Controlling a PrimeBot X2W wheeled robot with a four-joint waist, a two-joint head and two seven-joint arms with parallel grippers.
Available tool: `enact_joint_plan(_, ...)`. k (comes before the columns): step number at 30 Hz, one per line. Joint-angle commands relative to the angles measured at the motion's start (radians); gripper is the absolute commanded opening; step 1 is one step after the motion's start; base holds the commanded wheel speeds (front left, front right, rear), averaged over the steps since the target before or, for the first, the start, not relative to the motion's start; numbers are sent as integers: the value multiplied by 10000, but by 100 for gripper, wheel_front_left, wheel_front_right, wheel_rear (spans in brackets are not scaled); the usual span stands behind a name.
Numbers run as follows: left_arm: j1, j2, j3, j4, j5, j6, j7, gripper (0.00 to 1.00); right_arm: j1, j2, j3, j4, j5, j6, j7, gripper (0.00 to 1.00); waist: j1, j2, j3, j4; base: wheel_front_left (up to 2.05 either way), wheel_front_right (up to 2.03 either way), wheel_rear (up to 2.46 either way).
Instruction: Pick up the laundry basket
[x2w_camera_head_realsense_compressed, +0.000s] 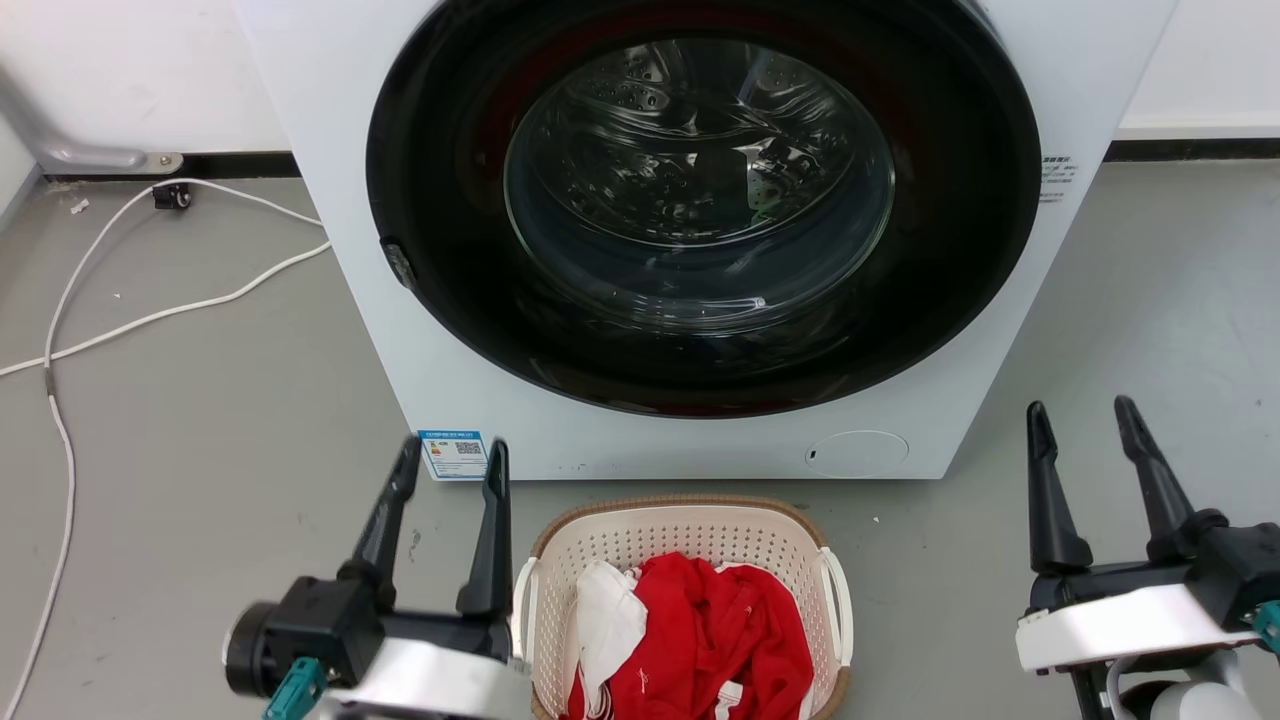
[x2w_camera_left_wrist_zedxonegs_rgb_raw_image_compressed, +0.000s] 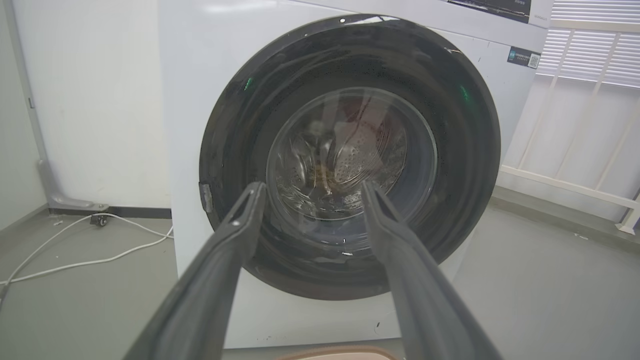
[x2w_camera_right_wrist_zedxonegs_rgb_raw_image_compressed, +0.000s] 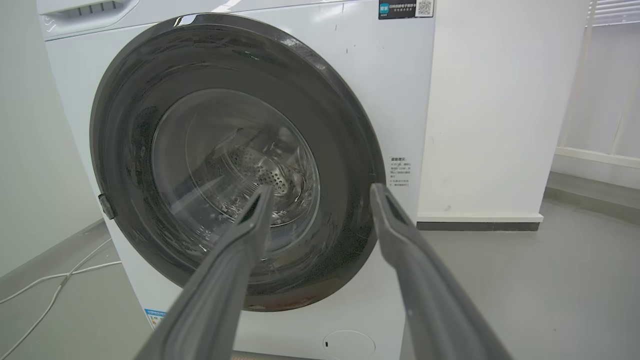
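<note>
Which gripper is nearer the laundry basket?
Left. The left gripper hovers just beside the laundry basket, at its left handle; the right gripper is well off to its right.

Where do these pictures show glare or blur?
Head view: reflections streak the door glass; the laundry basket is sharp. Left wrist view: the left gripper looks soft near the lens, with green glints on the door rim. Right wrist view: the right gripper is equally soft, with bright glare atop the rim.

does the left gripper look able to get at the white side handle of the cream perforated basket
Probably yes. The left gripper, jaws open, hangs right beside the cream perforated plastic basket. The white handle on that side sits by its inner finger, with nothing between them. It would likely need to lower and turn.
</note>
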Motion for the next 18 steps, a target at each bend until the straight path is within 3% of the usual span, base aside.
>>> enact_joint_plan(1, 185, -67, 68, 99, 9, -123, -41, 100, 67, -14, 20, 28, -31, -3, -85, 100, 0, 0, -5, 0, 0, 0, 0)
enact_joint_plan(7, 397, -516, 637, 856, 384, -1151, -168, 100, 139, -13, 21, 529, -129, -3, 43, 100, 0, 0, -15, -20, 0, 0, 0)
enact_joint_plan(18, 457, -1002, 1148, 1397, 1586, -1828, -379, 100, 29, -11, -68, 1088, -582, -3, 91, 100, 0, 0, 44, -16, 0, 0, 0)
